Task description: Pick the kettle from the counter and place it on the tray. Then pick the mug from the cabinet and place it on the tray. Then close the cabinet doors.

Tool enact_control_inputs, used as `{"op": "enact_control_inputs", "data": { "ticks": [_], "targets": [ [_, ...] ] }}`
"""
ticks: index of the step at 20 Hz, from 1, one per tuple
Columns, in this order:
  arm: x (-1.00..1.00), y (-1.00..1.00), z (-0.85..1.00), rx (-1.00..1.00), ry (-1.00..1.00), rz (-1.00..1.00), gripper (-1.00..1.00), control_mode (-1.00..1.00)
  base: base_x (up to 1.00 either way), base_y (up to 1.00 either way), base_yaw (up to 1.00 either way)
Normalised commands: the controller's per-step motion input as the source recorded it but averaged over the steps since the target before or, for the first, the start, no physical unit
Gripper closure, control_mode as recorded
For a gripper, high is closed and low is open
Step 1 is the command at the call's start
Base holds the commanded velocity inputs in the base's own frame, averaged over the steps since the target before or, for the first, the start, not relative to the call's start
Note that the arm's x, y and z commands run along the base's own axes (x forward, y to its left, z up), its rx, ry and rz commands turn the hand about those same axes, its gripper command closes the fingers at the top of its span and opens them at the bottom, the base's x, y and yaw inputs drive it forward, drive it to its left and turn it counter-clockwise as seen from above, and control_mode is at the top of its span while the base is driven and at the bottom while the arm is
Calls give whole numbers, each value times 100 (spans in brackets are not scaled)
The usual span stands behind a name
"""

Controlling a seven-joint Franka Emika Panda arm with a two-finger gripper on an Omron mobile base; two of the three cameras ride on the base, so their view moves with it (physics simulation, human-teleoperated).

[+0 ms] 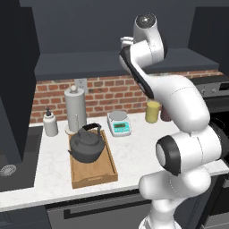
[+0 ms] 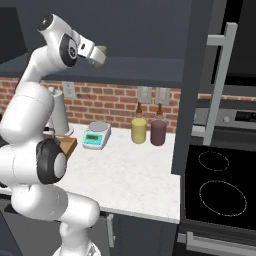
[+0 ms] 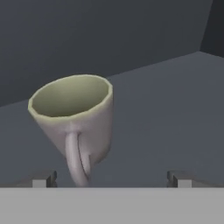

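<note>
Jaws wide open before the mug [image 3: 74, 118] on cabinet shelf [image 3: 166, 109]; handle faces gripper [image 3: 111, 179], so closing off-centre could tip it.

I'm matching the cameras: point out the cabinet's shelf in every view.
Left base view: the cabinet shelf is the dark band above the brick wall, behind the arm.
Right base view: the shelf is the dark band at upper middle.
Hand view: the shelf spreads under everything.
Shared landmark: the mug standing on it.
</note>
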Motion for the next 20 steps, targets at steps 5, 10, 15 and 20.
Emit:
{"op": "enact_control_inputs", "data": {
  "ticks": [5, 10, 15, 20],
  "targets": [
    [5, 0, 0, 2, -3, 0, -100, -100, 0, 0, 0],
    [1, 1, 0, 0, -2, 0, -100, -100, 0, 0, 0],
    [21, 7, -8, 0, 0, -1, -100, -100, 0, 0, 0],
    [32, 13, -13, 0, -1, 0, -100, -100, 0, 0, 0]
  ]
}}
